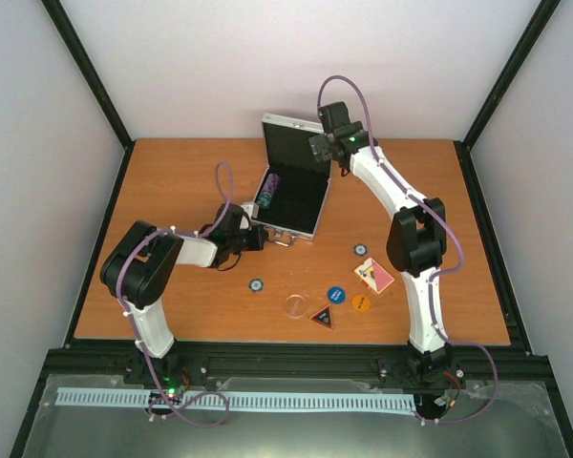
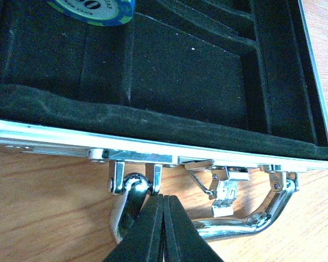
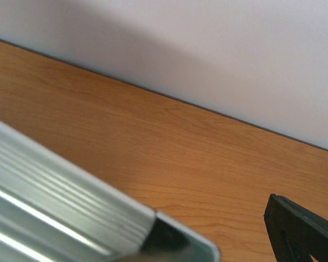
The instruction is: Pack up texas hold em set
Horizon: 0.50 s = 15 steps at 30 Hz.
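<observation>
So the case (image 1: 296, 196) sits open mid-table toward the back. Its lid (image 1: 291, 143) stands up on the far side and its handle (image 2: 251, 221) points back at me. The long side runs roughly left-right, tilted a bit. One row of chips (image 1: 267, 194) is already in the left slot.

My left gripper (image 2: 163, 199) is shut tight, fingers pressed together. The tips are right at the handle's left pivot, on the case's near edge. It doesn't look like anything's pinched between them.

My right gripper (image 1: 327, 148) is spread wide up by the lid's top right corner. In the wrist view the lid's edge is just beside one finger (image 3: 300, 229), and I can't tell if they touch.

The rest is loose on the table (image 1: 172, 191), in front of the case and well apart from both hands: the card deck (image 1: 374, 275), the buttons (image 1: 336, 295) and a stray chip (image 1: 360, 250), all on the right arm's side. One more chip (image 1: 256, 284) lies just near my left hand, so I reckon that one's mine.
</observation>
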Each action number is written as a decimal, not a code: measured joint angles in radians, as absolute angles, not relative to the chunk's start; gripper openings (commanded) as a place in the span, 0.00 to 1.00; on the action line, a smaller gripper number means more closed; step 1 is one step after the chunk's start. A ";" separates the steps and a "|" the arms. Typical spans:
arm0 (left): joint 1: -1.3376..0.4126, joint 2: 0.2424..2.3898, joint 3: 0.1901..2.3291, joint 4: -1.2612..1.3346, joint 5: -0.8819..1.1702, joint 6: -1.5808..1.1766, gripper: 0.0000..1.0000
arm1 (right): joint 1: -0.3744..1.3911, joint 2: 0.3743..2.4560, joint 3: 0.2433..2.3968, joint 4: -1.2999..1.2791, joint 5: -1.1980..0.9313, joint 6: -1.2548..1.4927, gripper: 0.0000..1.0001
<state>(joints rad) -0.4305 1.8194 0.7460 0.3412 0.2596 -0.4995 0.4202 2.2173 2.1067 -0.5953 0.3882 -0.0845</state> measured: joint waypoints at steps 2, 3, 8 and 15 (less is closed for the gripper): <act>-0.430 1.819 0.746 0.341 0.260 -0.500 0.01 | 0.419 2.217 2.099 -0.595 0.354 -0.085 1.00; -0.430 1.819 0.746 0.341 0.260 -0.500 0.01 | 0.419 2.215 2.088 -0.591 0.332 -0.085 1.00; -0.430 1.817 0.746 0.338 0.259 -0.493 0.01 | 0.419 2.206 2.022 -0.596 0.256 -0.087 1.00; -0.430 1.808 0.755 0.305 0.258 -0.484 0.01 | 0.419 2.175 1.999 -0.601 0.208 -0.089 1.00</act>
<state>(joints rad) -0.4305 1.8080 0.7547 0.3050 0.2584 -0.4843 0.4194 2.1754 1.9991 -0.6014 0.2077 -0.0895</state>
